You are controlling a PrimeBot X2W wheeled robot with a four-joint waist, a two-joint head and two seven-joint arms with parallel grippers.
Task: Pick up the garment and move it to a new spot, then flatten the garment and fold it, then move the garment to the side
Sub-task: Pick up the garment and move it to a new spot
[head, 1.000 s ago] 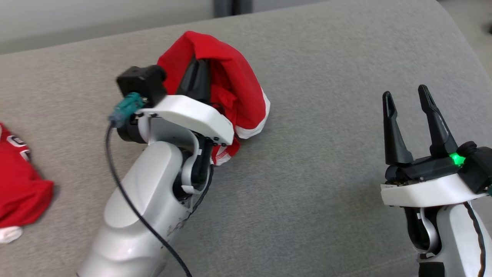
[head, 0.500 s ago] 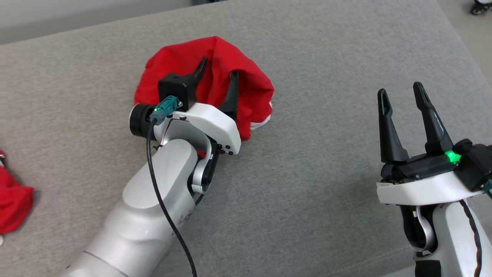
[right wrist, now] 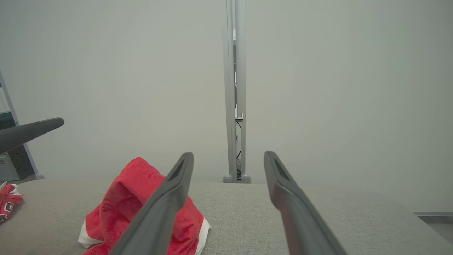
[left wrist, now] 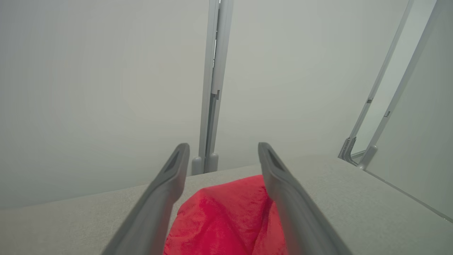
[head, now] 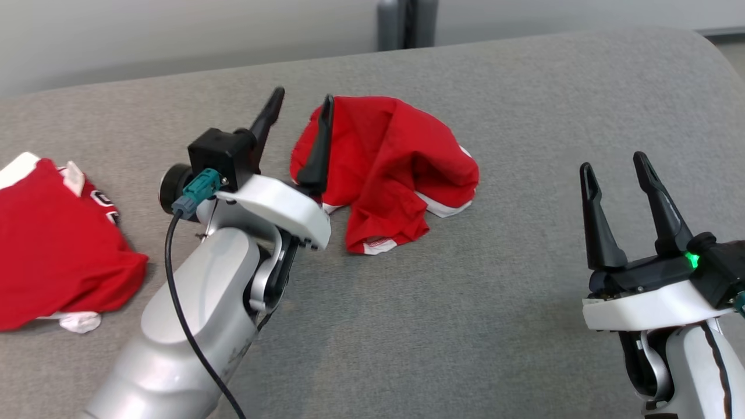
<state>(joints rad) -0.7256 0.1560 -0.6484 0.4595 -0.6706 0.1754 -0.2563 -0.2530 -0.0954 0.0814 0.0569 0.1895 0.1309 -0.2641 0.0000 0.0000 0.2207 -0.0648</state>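
Note:
The garment [head: 390, 169] is a crumpled red heap with white trim, lying on the grey padded surface [head: 465, 326] at mid-view. My left gripper [head: 302, 98] is open, with nothing between its fingers. It hovers at the heap's left edge, and its right finger overlaps the red cloth in the head view. In the left wrist view the garment [left wrist: 226, 216] lies below the open left gripper [left wrist: 223, 146]. My right gripper [head: 613, 164] stands open and bare at the lower right, well clear of the cloth. The right wrist view shows the right gripper [right wrist: 229, 155] with the garment [right wrist: 120, 202] to its left.
A second red jersey [head: 58, 250] with white tag and dark lettering lies at the far left, also seen as a red jersey [right wrist: 9, 203] in the right wrist view. A grey post [head: 407, 23] and pale wall stand behind the surface. The surface curves away at the right.
The left gripper opened and let go of the garment, which dropped into a heap on the surface. The gripper drew back to the heap's left. The head camera shifted. The right gripper held still.

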